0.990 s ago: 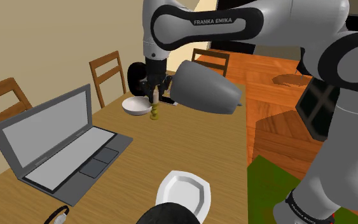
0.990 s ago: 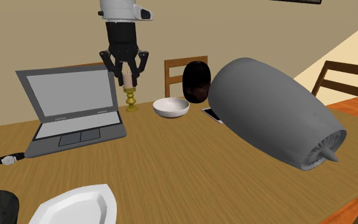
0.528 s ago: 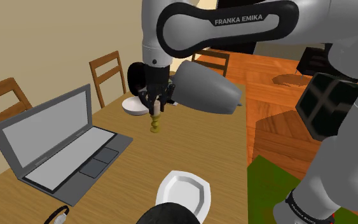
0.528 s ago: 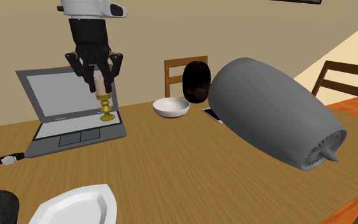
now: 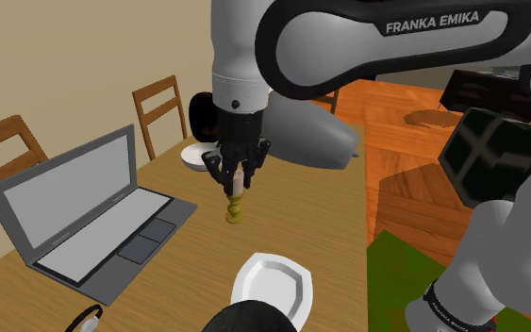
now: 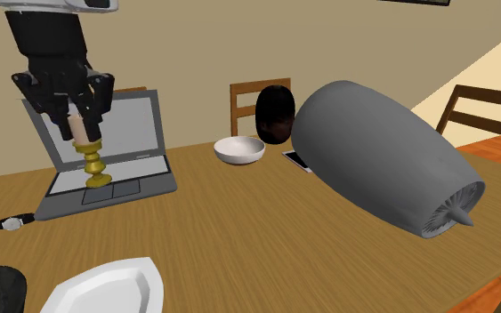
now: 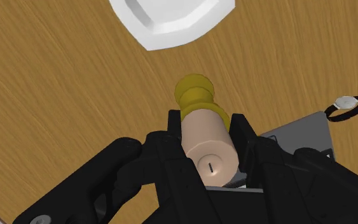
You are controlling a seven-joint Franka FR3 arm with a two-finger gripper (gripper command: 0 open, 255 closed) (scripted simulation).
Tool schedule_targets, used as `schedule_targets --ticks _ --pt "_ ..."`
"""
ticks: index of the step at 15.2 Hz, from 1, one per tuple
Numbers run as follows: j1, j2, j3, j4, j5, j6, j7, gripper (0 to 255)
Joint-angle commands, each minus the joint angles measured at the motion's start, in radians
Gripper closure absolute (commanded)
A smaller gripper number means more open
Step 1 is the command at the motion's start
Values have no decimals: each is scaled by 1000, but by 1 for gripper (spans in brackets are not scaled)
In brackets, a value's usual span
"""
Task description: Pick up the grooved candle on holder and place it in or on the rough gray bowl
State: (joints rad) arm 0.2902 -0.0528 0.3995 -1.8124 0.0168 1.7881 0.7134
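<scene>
End effector (image 5: 239,178) clasps the pale candle (image 6: 87,149) on its golden holder; the white arm (image 5: 348,42) reads FRANKA EMIKA.

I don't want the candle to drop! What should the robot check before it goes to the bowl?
1. Gripper shut on the candle: ok, both fingers clasp it.
2. Candle upright on its gold holder: ok.
3. Holder clear of the table: looks ok.
4. Candle above the white bowl: not ok, the bowl sits apart, toward the second exterior view's right.
5. Bowl free inside: ok, nothing sticks out.
6. Big grey object beside the bowl out of the way: cannot tell.
</scene>
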Motion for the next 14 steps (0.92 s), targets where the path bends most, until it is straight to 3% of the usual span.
schedule_targets --ticks 1,14 --pt "19 -31 20 -27 13 -2 37 255" --pt "146 -120 180 -63 67 -37 311 255"
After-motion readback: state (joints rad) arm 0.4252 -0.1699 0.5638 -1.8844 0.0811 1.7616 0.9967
